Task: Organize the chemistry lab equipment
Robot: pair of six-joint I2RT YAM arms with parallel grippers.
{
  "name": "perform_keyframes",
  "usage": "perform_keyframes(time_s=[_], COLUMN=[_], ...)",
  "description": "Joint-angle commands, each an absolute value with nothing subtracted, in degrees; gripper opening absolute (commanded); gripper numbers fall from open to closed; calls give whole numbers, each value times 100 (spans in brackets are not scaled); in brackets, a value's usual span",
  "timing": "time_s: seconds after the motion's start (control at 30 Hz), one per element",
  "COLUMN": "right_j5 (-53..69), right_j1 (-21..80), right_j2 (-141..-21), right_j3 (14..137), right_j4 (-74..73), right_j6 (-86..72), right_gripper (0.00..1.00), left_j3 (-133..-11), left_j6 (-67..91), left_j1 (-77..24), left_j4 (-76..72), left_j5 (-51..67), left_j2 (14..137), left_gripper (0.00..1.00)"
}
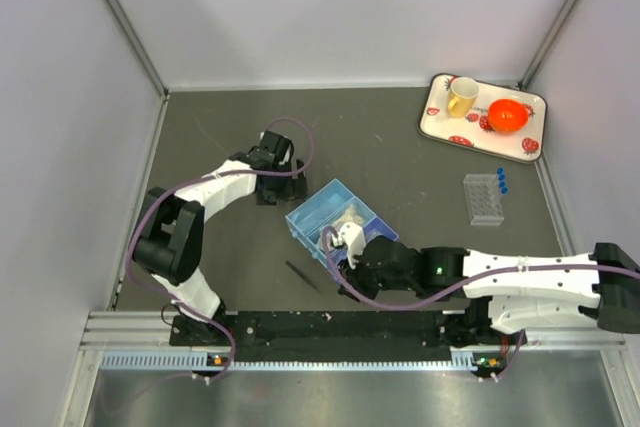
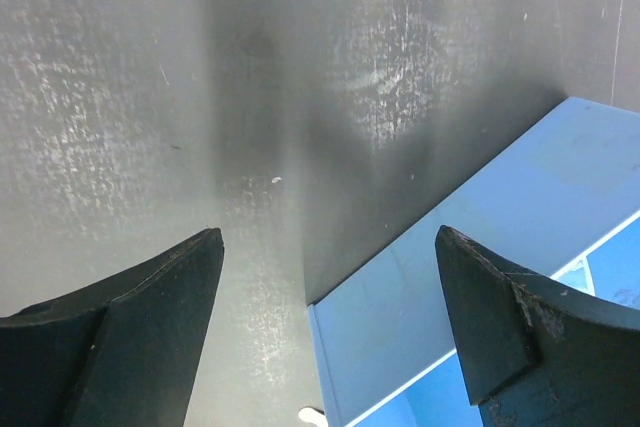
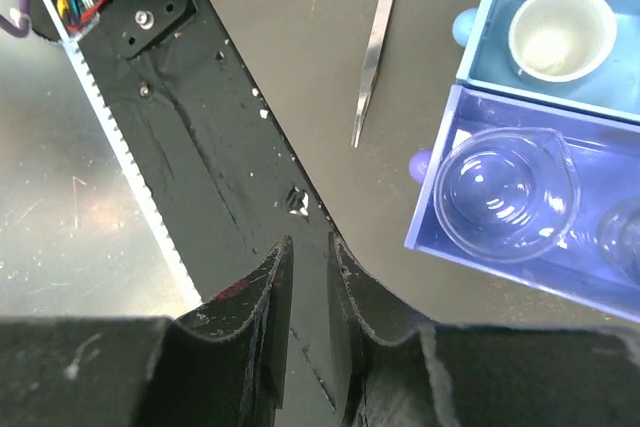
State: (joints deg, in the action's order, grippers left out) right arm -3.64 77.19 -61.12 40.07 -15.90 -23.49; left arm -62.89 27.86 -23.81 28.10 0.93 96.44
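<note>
Nearest, our right tool [image 3: 310,244] is pinched almost closed on nothing, tweezers [image 3: 375,47] beside it; the blue tray [image 1: 312,209] sits diagonally on the table [image 1: 400,147], long axis running far-left to near-right, a clear beaker [image 3: 505,192] inside; our left tool [image 2: 328,235] gapes empty by its far-left edge; farther right, the tube rack [image 1: 484,199] points near-to-far.
</note>
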Motion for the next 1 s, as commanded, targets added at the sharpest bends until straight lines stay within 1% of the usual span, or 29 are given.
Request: perform_keyframes(time_s=[0.0,0.17,0.2,0.3,0.43,0.57,0.6,0.7,0.97], right_j5=[-132,-395,-465,-659,-817,-1308,-1631,-2056,-1767], right_j1=[7980,8252,8323,8411,8508,8517,8525,8482,8043], right_j2=[-6564,-7724,-7856,-8331,-8858,-9411,-9509,-9938,-10775], right_j3=[4297,5079,5193,5746,6283,6688,6819,7074,7751], right_j4=[-1626,-1845,-1881,-2030,-2197,-2381,-2408,-2443,-2540], right_j6=[-2408,-2242,-2224,-2127,-1995,-1925,-1907,-1898,-1934], right_gripper=[20,20,20,21,21,25,26,29,31], left_j3=[-6179,-6249,-6336,-6521,-6600,-6548,-6487,-6416,-6196], left_j6=[2971,2866,2778,2602,2426,2277,2242,2206,1969], left_j1=[-2540,-2619,-2619,-2593,-2382,-2154,-2127,-2127,-2136], left_j4=[2610,2872,2978,3444,3752,3946,3998,4113,4394], left_j5=[229,44,-313,-693,-607,-378,-369,-466,-379], left_j2=[9308,9080,9027,8781,8237,7298,7112,6427,4721], left_gripper=[92,93,94,96,96,95,94,94,93])
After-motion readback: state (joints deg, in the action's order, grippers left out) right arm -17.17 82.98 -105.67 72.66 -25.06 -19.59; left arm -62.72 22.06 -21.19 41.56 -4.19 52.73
